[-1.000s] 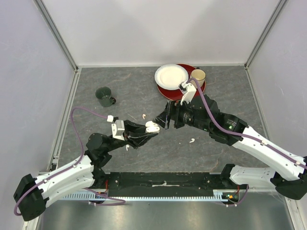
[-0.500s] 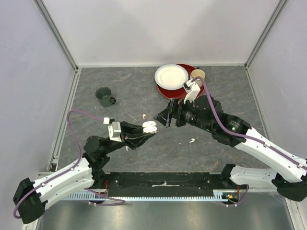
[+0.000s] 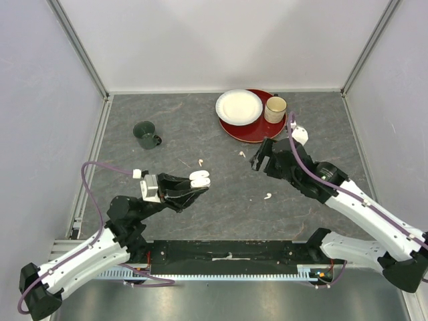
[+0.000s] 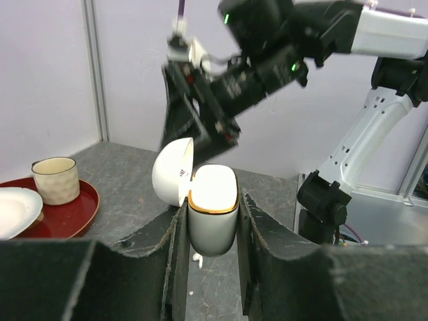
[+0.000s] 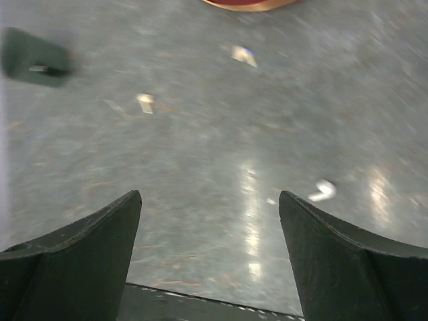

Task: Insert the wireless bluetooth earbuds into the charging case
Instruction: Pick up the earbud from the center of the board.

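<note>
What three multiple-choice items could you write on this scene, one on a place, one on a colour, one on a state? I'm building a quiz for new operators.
1. Where does the beige cup stand?
A. On a wooden box
B. On the red plate
C. On a blue tray

2. What colour is the mug standing alone on the left?
A. Dark green
B. Yellow
C. Blue

3. How is the lid of the charging case?
A. Shut
B. Lying loose, detached
C. Open

Answers: B, the cup rests on the red plate's rim area; A, the mug is dark green; C, the left end effector grips the case with its lid swung open.
</note>
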You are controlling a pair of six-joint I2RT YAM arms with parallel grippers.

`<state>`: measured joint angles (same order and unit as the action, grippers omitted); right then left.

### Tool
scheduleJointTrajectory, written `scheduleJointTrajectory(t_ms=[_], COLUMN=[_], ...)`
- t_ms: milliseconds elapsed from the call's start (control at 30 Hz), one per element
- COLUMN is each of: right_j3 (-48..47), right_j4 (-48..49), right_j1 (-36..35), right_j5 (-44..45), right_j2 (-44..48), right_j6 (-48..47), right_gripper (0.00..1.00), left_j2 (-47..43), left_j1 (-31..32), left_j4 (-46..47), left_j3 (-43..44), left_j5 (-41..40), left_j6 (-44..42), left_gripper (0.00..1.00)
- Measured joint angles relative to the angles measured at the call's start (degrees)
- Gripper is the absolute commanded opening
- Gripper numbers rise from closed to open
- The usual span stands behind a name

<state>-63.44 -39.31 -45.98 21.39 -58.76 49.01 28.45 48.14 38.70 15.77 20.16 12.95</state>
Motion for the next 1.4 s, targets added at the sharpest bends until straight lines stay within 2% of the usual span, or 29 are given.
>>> scheduleJointTrajectory(t_ms=[100, 300, 467, 633, 1000, 1400], right_j3=[5.51, 12.55, 14.16, 14.82, 15.85, 17.7], right_j4=[-3.87, -8.28, -8.94, -7.63, -5.79, -3.39], right_j1=[3.26, 7.93, 10.08, 10.97, 11.78, 12.87], right_j5=[0.57, -0.11, -2.84, -6.36, -7.41, -7.58], right_j2=[0.04, -0.46, -6.54, -12.35, -16.63, -21.29], right_j6=[4.63, 14.71, 20.02, 22.73, 27.21, 27.65], right_gripper=[0.9, 0.82, 0.77, 0.71, 0.63, 0.53], left_j2=[-2.23, -5.97, -7.98, -9.97, -15.19, -15.98], left_j1=[0.0, 0.0, 0.0, 0.0, 0.0, 0.0], left_j4=[-2.25, -6.6, -9.97, -12.28, -14.4, -16.37], left_j3=[0.0, 0.0, -0.04, -0.24, -0.59, -0.96], left_j5=[-0.52, -0.68, -0.68, -0.72, -1.75, -2.16], left_j6=[-0.24, -0.61, -1.11, -1.49, -1.6, -1.97], left_gripper=[0.02, 0.02, 0.02, 0.02, 0.02, 0.02])
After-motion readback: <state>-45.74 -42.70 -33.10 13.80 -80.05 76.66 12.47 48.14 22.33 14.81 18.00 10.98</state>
